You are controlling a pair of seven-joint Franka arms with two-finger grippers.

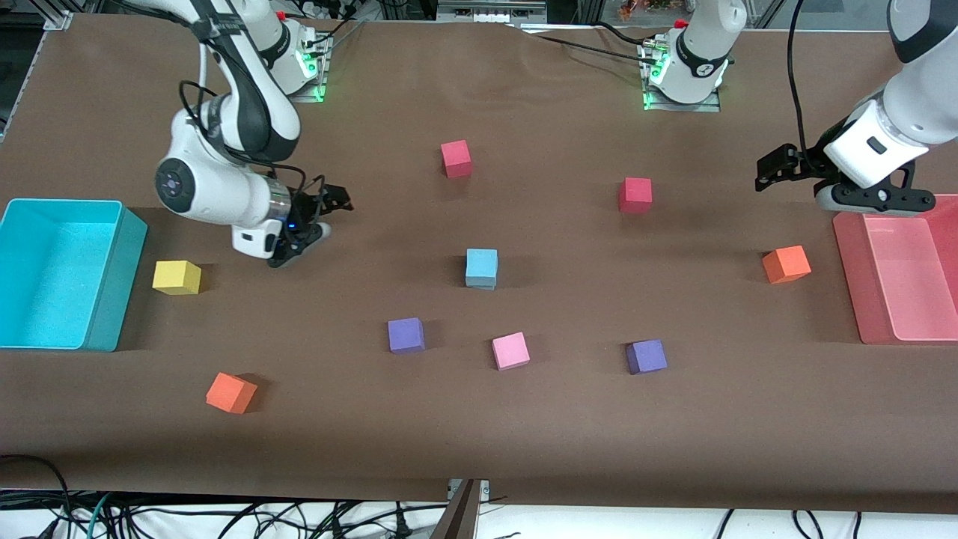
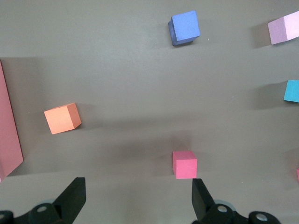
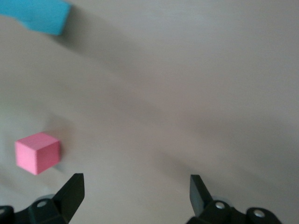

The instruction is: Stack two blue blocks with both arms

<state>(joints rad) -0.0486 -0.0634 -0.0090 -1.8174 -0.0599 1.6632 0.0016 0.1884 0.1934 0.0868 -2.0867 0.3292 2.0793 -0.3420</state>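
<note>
Brown cloth covers the table, and near its middle stand the blue blocks — already one on the other, it seems, since a seam shows low on the cube's front and no second blue cube lies elsewhere. Both arms hang clear, likely so as not to knock it: the right gripper spread and empty over bare cloth near the yellow cube, the left gripper spread and empty beside the pink tray.

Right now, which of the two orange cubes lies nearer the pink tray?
The orange cube toward the left arm's end of the table, beside the pink tray. The other orange cube lies toward the right arm's end, nearer the front camera.
</note>
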